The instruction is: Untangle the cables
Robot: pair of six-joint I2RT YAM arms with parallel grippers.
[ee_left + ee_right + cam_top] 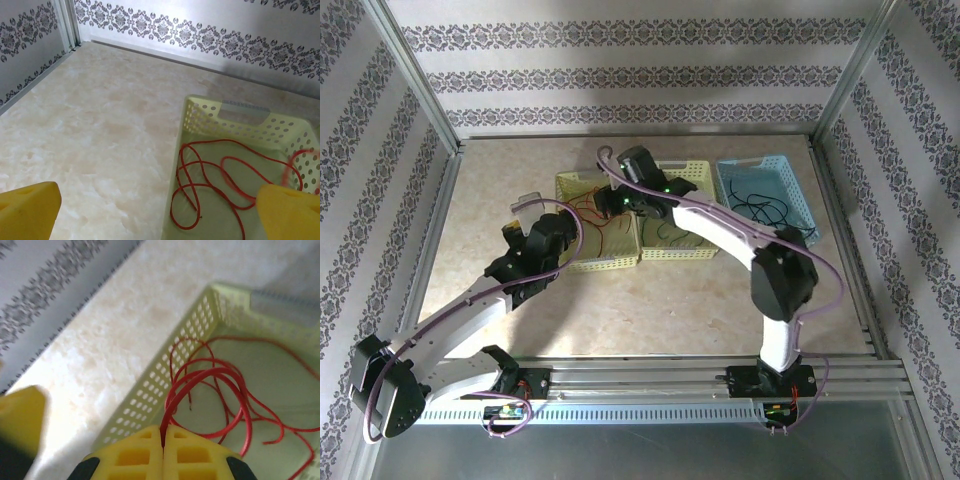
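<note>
left gripper (pixel 159 214): yellow fingers (pixel 27 210) wide apart, nothing between them, touching nothing. hangs over the table (pixel 100 125), just beside the near-left corner of the yellow basket (pixel 240 114).

red cable (pixel 215 182): lies in loose overlapping loops on that basket's floor, one free end showing nr the left wall. thin, light, floppy, smooth jacket. judge it'll sag + drag its loops along when lifted, and may snag on the wall holes. low breakage risk, but the loops could cinch into a knot if yanked. best hold prob. nr a free end or on a single outer strand, not the crossing bundle.

right gripper (pixel 162 442): its fingers (pixel 192 457) pressed together, clamped on one strand of the red cable, which rises from the loops into the seam between them. sits over the same basket, around its middle.

mid basket (pixel 678 250): thin dark cable inside, colour unclear.

blue basket (pixel 752 163), far right: black cables (pixel 768 208) loose on its floor, well apart from the red.
</note>
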